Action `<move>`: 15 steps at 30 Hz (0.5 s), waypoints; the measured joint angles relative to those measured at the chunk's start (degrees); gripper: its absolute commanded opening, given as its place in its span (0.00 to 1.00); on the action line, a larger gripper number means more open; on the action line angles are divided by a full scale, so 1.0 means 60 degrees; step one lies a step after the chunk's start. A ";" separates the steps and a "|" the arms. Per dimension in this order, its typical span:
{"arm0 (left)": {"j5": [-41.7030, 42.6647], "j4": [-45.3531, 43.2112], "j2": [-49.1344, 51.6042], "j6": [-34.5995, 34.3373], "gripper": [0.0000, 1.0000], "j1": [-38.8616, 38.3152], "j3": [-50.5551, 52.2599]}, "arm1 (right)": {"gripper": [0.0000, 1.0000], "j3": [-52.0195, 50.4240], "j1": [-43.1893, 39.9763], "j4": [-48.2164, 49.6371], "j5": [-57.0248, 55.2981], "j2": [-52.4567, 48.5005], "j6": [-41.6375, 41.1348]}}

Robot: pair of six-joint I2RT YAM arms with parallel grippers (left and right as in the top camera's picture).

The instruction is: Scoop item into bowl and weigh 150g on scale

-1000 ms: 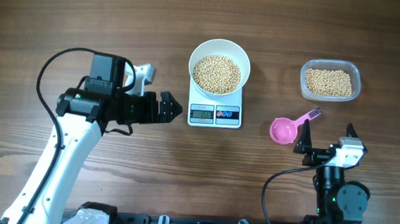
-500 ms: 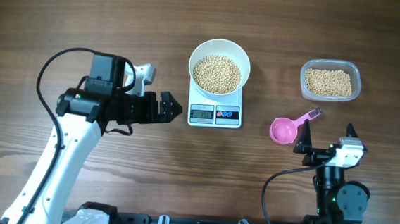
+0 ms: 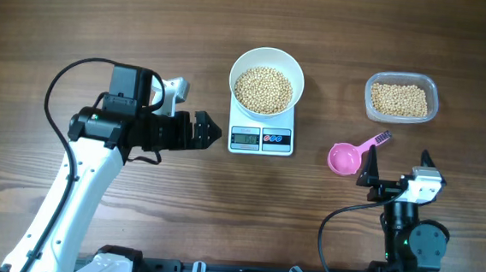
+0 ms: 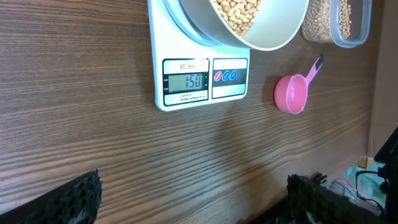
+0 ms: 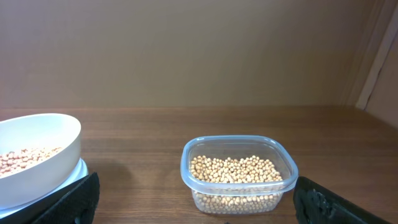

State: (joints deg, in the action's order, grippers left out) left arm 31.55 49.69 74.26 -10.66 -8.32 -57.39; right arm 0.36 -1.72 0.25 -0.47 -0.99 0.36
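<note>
At the centre of the table (image 3: pixel 148 26) the bowl (image 3: pixel 268 56) of beans (image 3: pixel 262 90) sits on the scale (image 3: pixel 261 138), its display (image 4: pixel 186 81) reading 150 — so, it seems, the left gripper (image 3: pixel 209 132) and the right gripper (image 3: pixel 395 168) stand open and empty, the scoop (image 3: pixel 344 158) laid aside.

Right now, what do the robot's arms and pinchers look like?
The left arm is a long white tube with black joints and a looping black cable. The left gripper is black, two chunky fingers. The right arm is mostly black with a white wrist block and a curling black cable; the right gripper is black too.
</note>
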 measured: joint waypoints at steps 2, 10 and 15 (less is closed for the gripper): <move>0.0000 0.0000 0.0000 0.0000 1.00 0.0000 0.0000 | 1.00 0.0000 0.0000 0.0000 0.0000 0.0000 0.0000; -0.0004 0.0007 0.0000 0.0000 1.00 0.0000 0.0000 | 1.00 0.0000 0.0000 0.0000 0.0000 0.0000 0.0000; -0.0138 0.0040 0.0000 0.0004 1.00 0.0000 0.0000 | 1.00 0.0000 0.0000 0.0004 0.0000 0.0000 0.0000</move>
State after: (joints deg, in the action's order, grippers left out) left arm 30.72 49.93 74.26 -10.63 -8.32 -57.39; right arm 0.36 -1.72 0.27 -0.47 -0.99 0.36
